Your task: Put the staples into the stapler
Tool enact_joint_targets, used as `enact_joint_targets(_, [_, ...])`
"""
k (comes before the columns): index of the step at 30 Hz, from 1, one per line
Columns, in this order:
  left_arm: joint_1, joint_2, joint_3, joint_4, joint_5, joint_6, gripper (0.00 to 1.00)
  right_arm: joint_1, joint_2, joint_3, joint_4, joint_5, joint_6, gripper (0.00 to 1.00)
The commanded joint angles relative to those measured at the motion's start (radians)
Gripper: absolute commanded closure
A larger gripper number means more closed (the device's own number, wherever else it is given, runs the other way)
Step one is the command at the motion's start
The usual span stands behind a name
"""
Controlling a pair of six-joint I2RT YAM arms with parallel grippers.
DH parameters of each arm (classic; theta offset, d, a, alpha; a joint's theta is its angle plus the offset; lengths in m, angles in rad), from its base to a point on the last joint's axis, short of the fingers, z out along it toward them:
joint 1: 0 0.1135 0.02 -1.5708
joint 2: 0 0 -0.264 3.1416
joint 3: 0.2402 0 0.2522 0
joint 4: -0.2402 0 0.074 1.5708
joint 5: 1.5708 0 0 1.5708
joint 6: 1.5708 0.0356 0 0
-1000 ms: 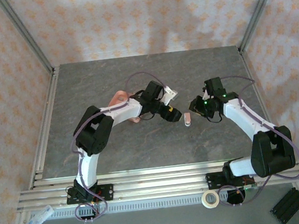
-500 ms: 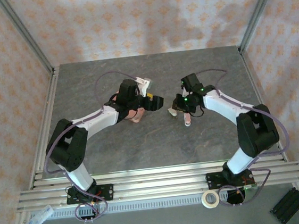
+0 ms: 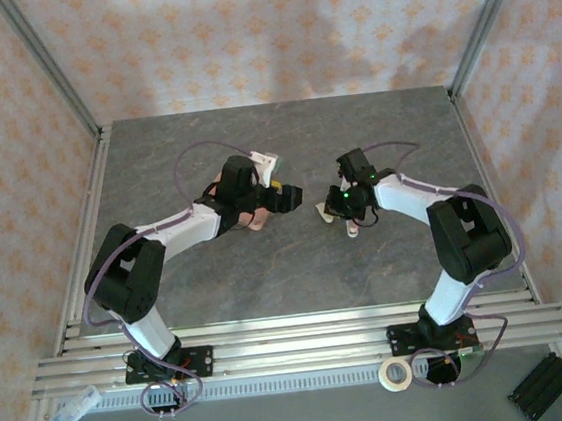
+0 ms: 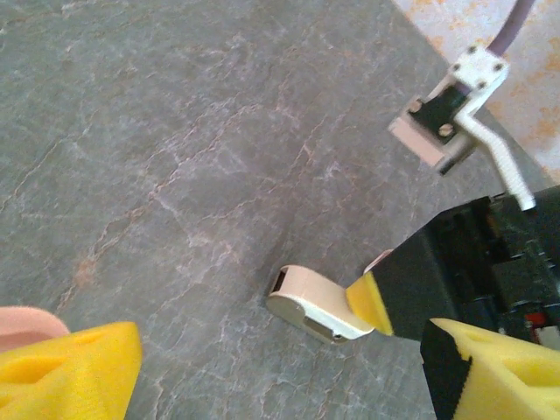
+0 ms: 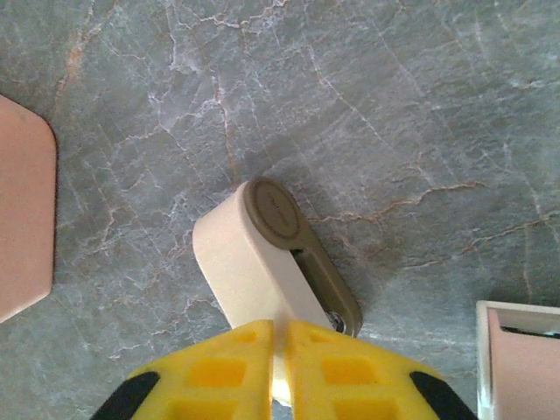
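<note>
The stapler (image 5: pixel 259 249), a small white thing with a grey-brown strip along one side, was near the middle of the bench (image 3: pixel 408 268), a little toward its right edge. It sat low over the grey stone-patterned top; whether it touched could not be told. The right jaws were over one end of it, not gripping it. Their two yellow fingers (image 5: pixel 219 372) met with only a thin white sliver of the stapler showing between them.

From the left wrist, the same stapler (image 4: pixel 311 302) stuck out from under the right arm's black finger and its yellow pad. Its free end, with a small square opening, pointed toward the left arm (image 3: pixel 192 225).

The left jaws stood spread wide and held nothing, one yellow finger (image 4: pixel 74 367) at each lower corner of that view, with the stapler ahead of the gap.

From above, the two arms met nose to nose at mid-bench, near each other but apart, with the stapler (image 3: pixel 327 216) between them.

A pink tray (image 3: pixel 224 183) lay left of centre, partly under the left arm. A small pink bit (image 3: pixel 352 229) showed just beside the right arm (image 3: pixel 410 197) on its near side; whether it belonged to the stapler could not be told.
</note>
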Motion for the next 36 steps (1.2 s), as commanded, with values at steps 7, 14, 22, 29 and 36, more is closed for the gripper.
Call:
enact_joint_targets(7, [0.079, -0.252, -0.151, 0.014, -0.338, -0.001, 0.09, -0.011, -0.247, 0.022, -0.05, 0.302, -0.094, 0.0])
enact_joint_targets(14, [0.18, -0.558, -0.383, 0.013, -0.74, 0.113, 0.0, -0.213, -0.385, -0.158, 0.186, 0.427, -0.18, 0.01])
enact_joint_targets(22, [0.251, -0.751, -0.694, 0.277, -0.999, 0.206, 0.0, -0.373, -0.394, -0.364, 0.483, 0.453, -0.266, 0.01])
enact_joint_targets(29, [0.309, -0.441, -0.807, 0.771, -0.987, 0.247, 0.0, -0.384, -0.324, -0.446, 0.759, 0.475, -0.46, 0.0])
enact_joint_targets(36, [0.331, -0.189, -0.72, 0.838, -0.936, 0.263, 0.0, -0.39, -0.155, -0.588, 1.138, 0.437, -0.484, 0.01])
